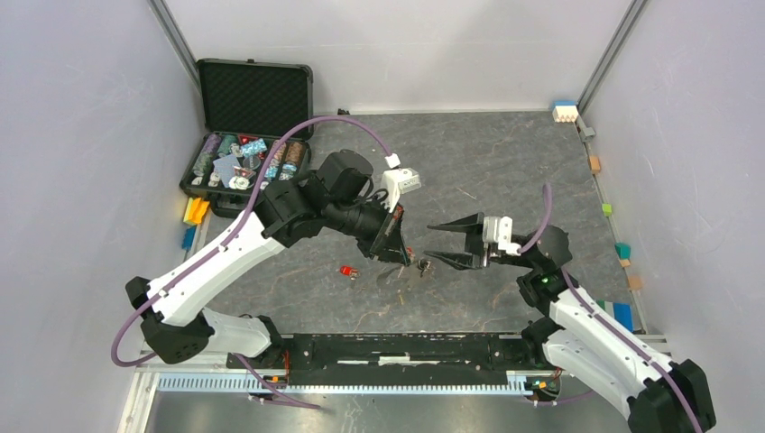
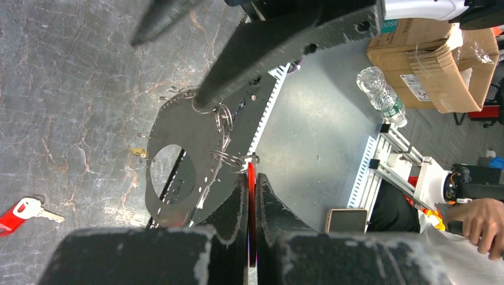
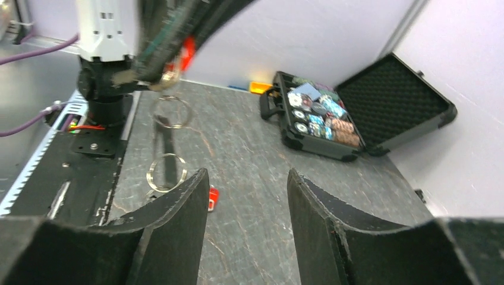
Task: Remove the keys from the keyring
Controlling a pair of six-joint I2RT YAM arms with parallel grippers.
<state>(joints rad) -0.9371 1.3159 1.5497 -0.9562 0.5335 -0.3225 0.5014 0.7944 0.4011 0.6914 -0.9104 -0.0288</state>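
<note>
The left claw (image 2: 251,181) is clenched on a red key (image 2: 251,219), seen only as a thin red sliver between its fingers. From it the keyring (image 2: 193,133) hangs clear of the tabletop (image 1: 505,162), between the two arms. The strap's long axis runs downward from the left claw, and silver rings (image 2: 233,160) are threaded along its edge.

The right claw is released, with its jaws spread wide. In the left wrist view one of its fingertips (image 2: 207,98) sits at the ring on the strap's far end, perhaps touching it, while the other finger is well off. In its own view the rings hang ahead and left of the gap, not inside it.

The right arm is the free one, so I judge it must shift left to bracket a ring or key while the left holds firm. A loose key (image 1: 347,271) with a red head lies on the tabletop, near the left claw.
</note>
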